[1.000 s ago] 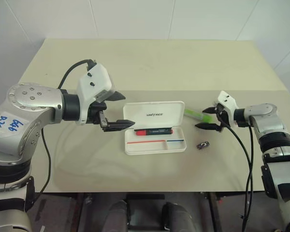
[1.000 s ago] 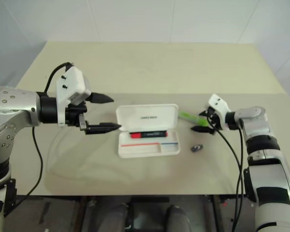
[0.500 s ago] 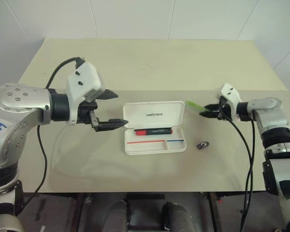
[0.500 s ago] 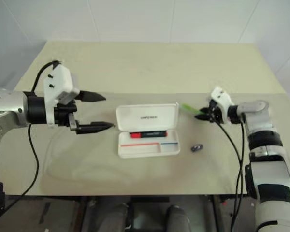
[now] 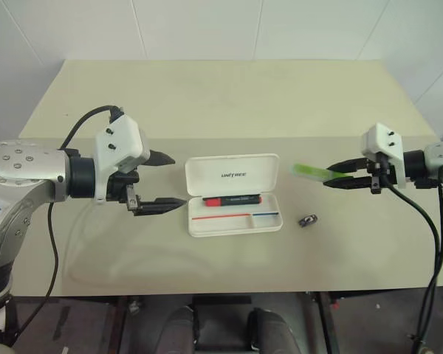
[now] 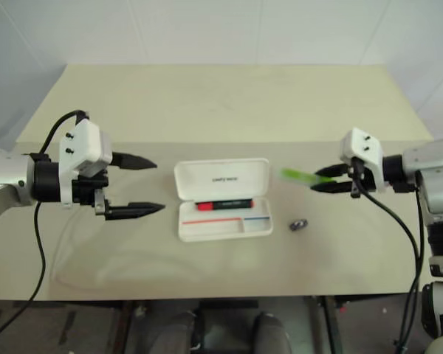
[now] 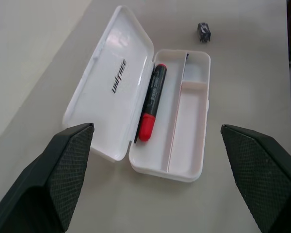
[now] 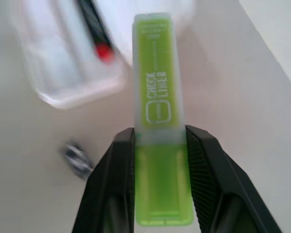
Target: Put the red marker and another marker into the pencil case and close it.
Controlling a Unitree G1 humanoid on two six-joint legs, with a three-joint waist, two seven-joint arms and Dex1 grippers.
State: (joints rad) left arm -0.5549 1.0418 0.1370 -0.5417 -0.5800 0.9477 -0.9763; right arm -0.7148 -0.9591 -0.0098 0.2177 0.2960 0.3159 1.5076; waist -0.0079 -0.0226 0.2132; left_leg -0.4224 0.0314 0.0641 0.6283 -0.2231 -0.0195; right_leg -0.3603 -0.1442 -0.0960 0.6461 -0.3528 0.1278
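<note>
A small dark clip-like piece [image 5: 308,220] lies on the tabletop [image 5: 229,96], just off the near right corner of the pencil case [image 5: 235,214]. The case sits open at mid-tabletop, lid [image 5: 232,175] laid back flat on the far side, lettering up. The red marker [image 5: 233,200] lies inside, in the long compartment next to the hinge, red end toward the robot's left.

Left end effector [image 5: 165,179]: off the case's left end, apart from it, fingers spread wide, holding nothing. The wrist view looks between the two fingers [image 7: 63,165] at the open case.

Right end effector [image 5: 338,175]: right of the case and above the tabletop, clamped on the green marker [image 8: 159,107]. The marker sticks out past the fingertips toward the case, its free end short of the lid's right edge.
</note>
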